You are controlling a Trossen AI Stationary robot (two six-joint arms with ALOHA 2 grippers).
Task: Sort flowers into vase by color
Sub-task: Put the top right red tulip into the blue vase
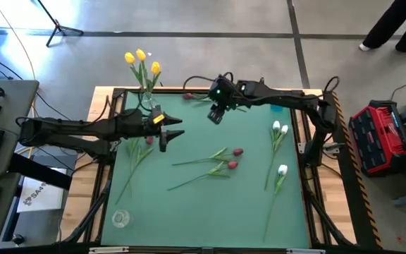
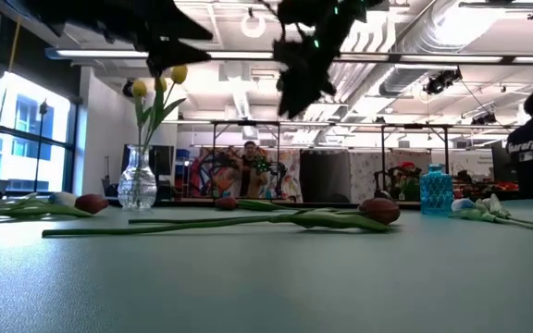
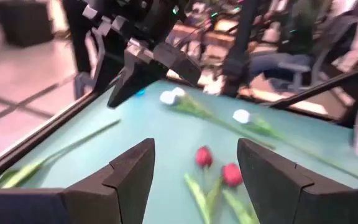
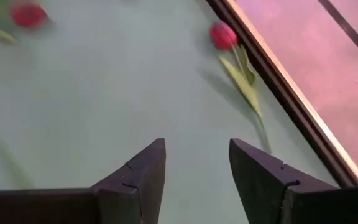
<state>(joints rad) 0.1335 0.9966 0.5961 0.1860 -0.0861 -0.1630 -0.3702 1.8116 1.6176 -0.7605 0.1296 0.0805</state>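
A clear glass vase (image 1: 147, 99) at the far left holds three yellow flowers (image 1: 141, 60). Red flowers lie mid-table (image 1: 232, 159), one by the left arm (image 1: 149, 141) and one along the far edge (image 4: 224, 35). White flowers (image 1: 280, 148) lie at the right. My left gripper (image 1: 172, 135) hovers open and empty right of the vase, pointing at the mid-table red flowers (image 3: 217, 167). My right gripper (image 1: 217, 115) hangs open and empty above the far middle of the mat, tipped downward (image 4: 197, 168).
A blue vase (image 2: 435, 190) stands at the far right of the mat. A small clear glass vase (image 1: 120, 219) stands near the front left corner. A black frame (image 1: 316, 176) rims the green mat. A person sits in the room beyond the table.
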